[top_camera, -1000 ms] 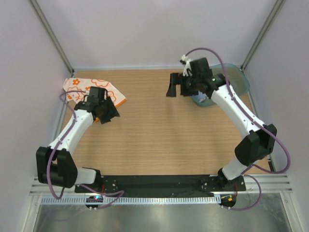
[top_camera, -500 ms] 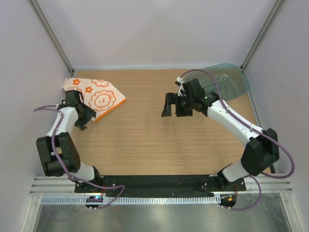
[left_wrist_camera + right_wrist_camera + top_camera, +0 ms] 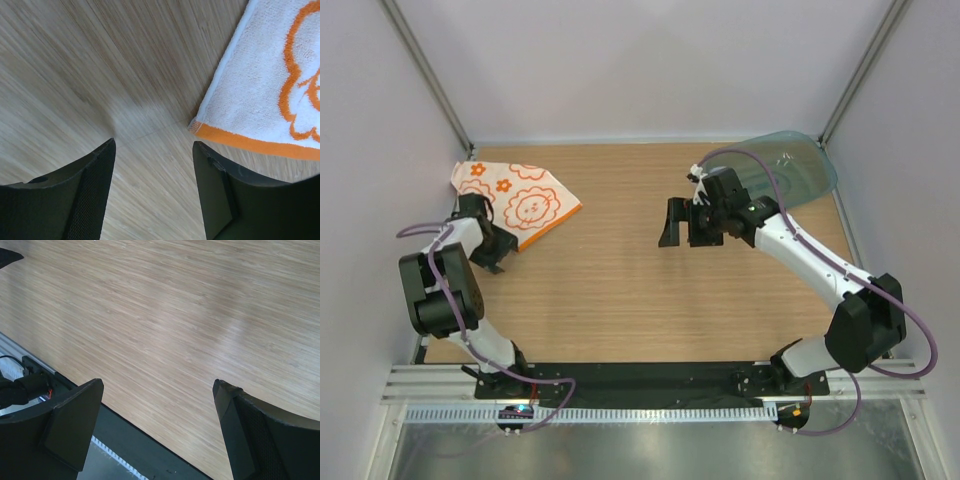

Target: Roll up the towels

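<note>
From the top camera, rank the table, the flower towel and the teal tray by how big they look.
Largest: table.
Then flower towel and teal tray: alike, tray partly behind the right arm, so unranked.

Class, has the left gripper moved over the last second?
Yes. The left gripper went left, from over the towel's near corner toward the table's left edge.

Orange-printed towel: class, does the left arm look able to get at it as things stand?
Probably yes. The left gripper, its fingers open, hangs just beside the near corner of the orange-printed towel, with only bare wooden table between them and nothing lying on the towel.
</note>
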Available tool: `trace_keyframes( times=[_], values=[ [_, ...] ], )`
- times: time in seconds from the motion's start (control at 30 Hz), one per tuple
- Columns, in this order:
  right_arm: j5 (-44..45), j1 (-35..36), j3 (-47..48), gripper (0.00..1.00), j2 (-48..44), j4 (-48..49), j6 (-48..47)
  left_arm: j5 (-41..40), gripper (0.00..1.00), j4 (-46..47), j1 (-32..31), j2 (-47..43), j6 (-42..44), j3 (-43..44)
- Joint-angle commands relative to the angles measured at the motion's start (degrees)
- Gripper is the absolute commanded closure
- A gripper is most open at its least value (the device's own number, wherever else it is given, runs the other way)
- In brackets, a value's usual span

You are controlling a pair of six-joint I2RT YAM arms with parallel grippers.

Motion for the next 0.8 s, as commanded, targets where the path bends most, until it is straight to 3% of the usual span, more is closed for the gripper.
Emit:
trace_keyframes(
  times=[0.0, 0.5, 0.57, 0.7, 0.77],
  values=[
    [0.6, 0.3, -0.4, 0.00, -2.2, 0.5, -0.2, 0.4, 0.36, 3.0, 0.3, 1.4, -1.7, 1.0],
    [2.0, 0.3, -0.4, 0.00, -0.8, -0.6, -2.7, 2.8, 0.41, 7.3, -2.3, 7.8, -3.4, 4.3],
    [2.2, 0.3, -0.3, 0.00, -0.4, -0.9, -2.8, 2.8, 0.46, 7.4, -2.4, 8.8, -3.5, 5.0],
    [2.2, 0.3, -0.2, 0.00, 0.0, -0.9, -3.1, 3.1, 0.81, 7.6, -3.0, 10.1, -3.2, 5.8],
    [2.3, 0.3, -0.2, 0.00, 0.2, -1.2, -3.3, 3.4, 0.88, 7.9, -3.5, 10.6, -3.0, 6.2]
  ],
)
